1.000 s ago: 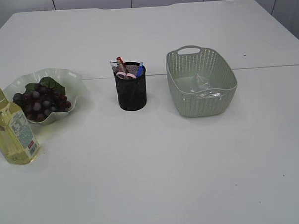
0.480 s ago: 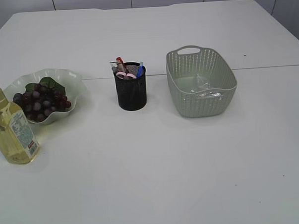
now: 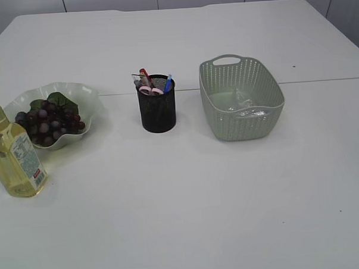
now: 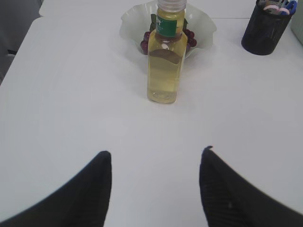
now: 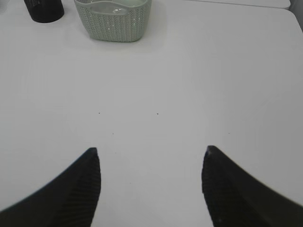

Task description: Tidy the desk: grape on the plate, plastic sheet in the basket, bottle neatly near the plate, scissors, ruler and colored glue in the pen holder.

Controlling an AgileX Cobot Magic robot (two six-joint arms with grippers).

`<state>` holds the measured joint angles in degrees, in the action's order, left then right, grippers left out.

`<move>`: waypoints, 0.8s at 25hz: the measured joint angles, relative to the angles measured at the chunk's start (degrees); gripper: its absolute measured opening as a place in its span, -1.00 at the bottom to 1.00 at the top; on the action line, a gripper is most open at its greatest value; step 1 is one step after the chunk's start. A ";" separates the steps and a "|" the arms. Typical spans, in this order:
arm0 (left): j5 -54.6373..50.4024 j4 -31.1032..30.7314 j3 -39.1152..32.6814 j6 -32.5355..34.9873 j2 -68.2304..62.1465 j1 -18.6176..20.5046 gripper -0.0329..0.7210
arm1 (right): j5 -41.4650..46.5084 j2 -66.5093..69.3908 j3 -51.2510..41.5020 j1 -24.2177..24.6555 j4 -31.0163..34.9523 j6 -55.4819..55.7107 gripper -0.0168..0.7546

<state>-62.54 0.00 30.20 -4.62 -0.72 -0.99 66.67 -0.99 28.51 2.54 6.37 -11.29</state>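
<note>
A bottle of yellow liquid (image 3: 15, 155) stands upright just in front of the wavy white plate (image 3: 88, 97), which holds dark grapes (image 3: 48, 121). The black mesh pen holder (image 3: 158, 111) holds pink-handled scissors, a red and a blue glue pen and a clear ruler. The grey-green basket (image 3: 268, 116) holds a clear plastic sheet (image 3: 240, 99). In the left wrist view the bottle (image 4: 165, 61) stands ahead of my open, empty left gripper (image 4: 155, 153), with plate (image 4: 203, 28) and holder (image 4: 265, 30) behind. My right gripper (image 5: 151, 151) is open and empty, well short of the basket (image 5: 113, 21).
The white table shows a seam across its middle (image 3: 320, 80). Neither arm shows in the exterior view. The pen holder's base (image 5: 45, 12) sits at the top left of the right wrist view.
</note>
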 joint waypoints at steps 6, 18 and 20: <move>0.00 0.00 0.00 0.00 0.00 0.00 0.24 | 0.00 0.00 0.00 0.00 0.00 0.00 0.32; 0.00 0.00 0.00 0.00 0.00 0.00 0.24 | 0.00 0.00 0.00 0.00 0.00 0.00 0.32; 0.00 0.00 0.00 0.00 0.00 0.00 0.24 | 0.00 0.00 0.00 0.00 0.00 0.00 0.32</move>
<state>-62.54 0.00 30.20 -4.62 -0.72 -0.99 66.67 -0.99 28.51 2.54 6.37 -11.29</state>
